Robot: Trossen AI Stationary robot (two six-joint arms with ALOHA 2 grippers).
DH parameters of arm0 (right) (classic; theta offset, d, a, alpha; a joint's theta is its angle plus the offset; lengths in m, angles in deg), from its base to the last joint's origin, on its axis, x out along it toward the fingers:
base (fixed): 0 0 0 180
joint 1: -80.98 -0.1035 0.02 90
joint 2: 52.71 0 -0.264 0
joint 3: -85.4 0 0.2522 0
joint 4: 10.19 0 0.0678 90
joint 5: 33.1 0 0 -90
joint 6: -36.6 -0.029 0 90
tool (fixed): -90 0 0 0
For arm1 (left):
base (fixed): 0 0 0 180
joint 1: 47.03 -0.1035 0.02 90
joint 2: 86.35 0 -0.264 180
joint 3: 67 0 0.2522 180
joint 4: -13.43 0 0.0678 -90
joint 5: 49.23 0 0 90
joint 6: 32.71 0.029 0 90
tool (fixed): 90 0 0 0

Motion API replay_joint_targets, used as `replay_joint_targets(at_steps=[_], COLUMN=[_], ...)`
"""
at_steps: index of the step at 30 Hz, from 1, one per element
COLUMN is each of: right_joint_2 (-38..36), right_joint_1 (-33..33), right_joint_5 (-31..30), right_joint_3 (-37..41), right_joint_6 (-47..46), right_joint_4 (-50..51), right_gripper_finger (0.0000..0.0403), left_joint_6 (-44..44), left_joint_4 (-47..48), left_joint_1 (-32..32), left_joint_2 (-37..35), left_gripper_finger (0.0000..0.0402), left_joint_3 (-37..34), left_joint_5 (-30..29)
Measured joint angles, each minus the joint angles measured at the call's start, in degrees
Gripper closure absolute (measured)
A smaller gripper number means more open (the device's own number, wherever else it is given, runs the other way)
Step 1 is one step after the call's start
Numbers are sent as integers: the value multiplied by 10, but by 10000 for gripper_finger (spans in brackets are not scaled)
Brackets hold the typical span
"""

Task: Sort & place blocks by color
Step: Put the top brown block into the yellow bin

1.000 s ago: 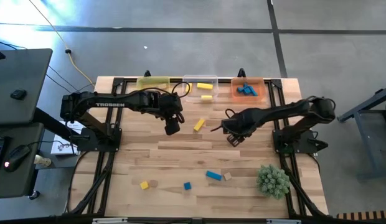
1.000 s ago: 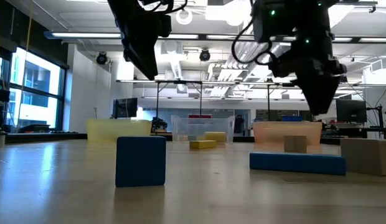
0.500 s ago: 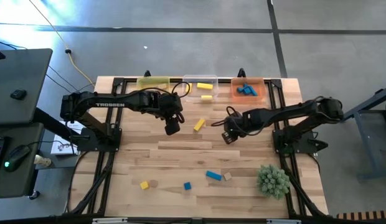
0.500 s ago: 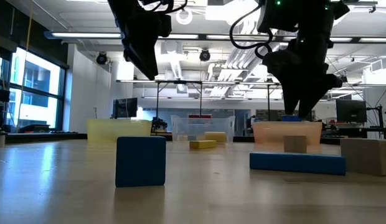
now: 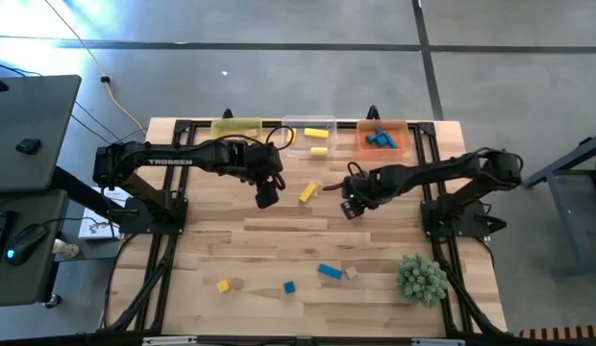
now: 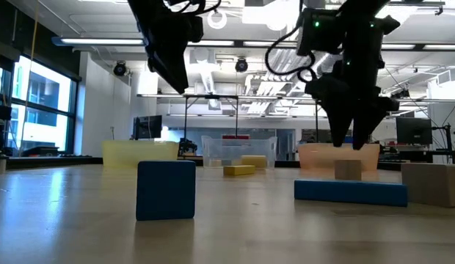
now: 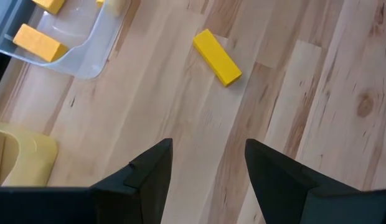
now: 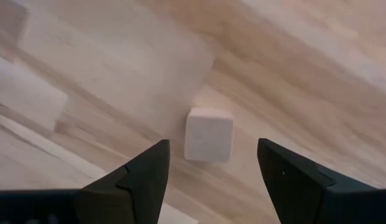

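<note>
A tan cube [image 8: 208,134] rests on the table with the fingers of my open right gripper [image 8: 211,155] on either side above it, not touching; in the low view the cube [image 6: 348,169] sits just under the fingertips [image 6: 348,141]. My left gripper [image 5: 265,199] hangs open and still over bare wood, left of a yellow bar [image 5: 307,193] that lies flat and also shows in the left wrist view [image 7: 216,48]. Near the front edge lie a yellow cube [image 5: 222,285], a blue cube [image 5: 289,286], a blue bar [image 5: 329,271] and a tan cube [image 5: 351,273].
Three tubs line the far edge: a yellow tub [image 5: 235,126], a clear tub [image 5: 309,135] holding yellow blocks and an orange tub [image 5: 382,137] holding blue blocks. A green spiky ball [image 5: 421,279] sits at the near right. Bare wood lies between the two grippers and the front blocks.
My right gripper has shifted a little toward the table's left edge and down over the tan cube. It has tipped to point more steeply down, rolled, and opened wider. The blocks have stayed where they were.
</note>
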Motion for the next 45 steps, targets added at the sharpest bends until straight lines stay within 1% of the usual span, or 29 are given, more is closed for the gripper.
replay_joint_targets(at_steps=[5,14,17,22,24,30,35,41,45], right_joint_2=[40,78,83,84,83,83,80,80,79], right_joint_1=[-1,0,0,0,0,0,14,59,95], right_joint_5=[22,18,18,7,6,23,32,40,57], right_joint_3=[0,0,0,0,0,-6,-43,-117,-169], right_joint_6=[0,1,2,2,7,18,73,177,262], right_joint_4=[-2,-7,-10,-24,-29,-35,-43,-51,-66], right_gripper_finger=[171,175,198,273,295,296,296,296,296], left_joint_6=[3,11,18,29,35,35,35,35,35], left_joint_4=[-5,-7,-9,-24,-30,-43,-45,-59,-80], left_joint_1=[-4,-27,-36,-53,-61,-86,-117,-154,-174], left_joint_2=[0,0,0,0,0,0,0,0,0], left_gripper_finger=[209,209,209,209,209,209,209,209,209], left_joint_3=[0,0,0,0,0,0,0,0,0], left_joint_5=[0,0,0,0,0,2,54,105,152])
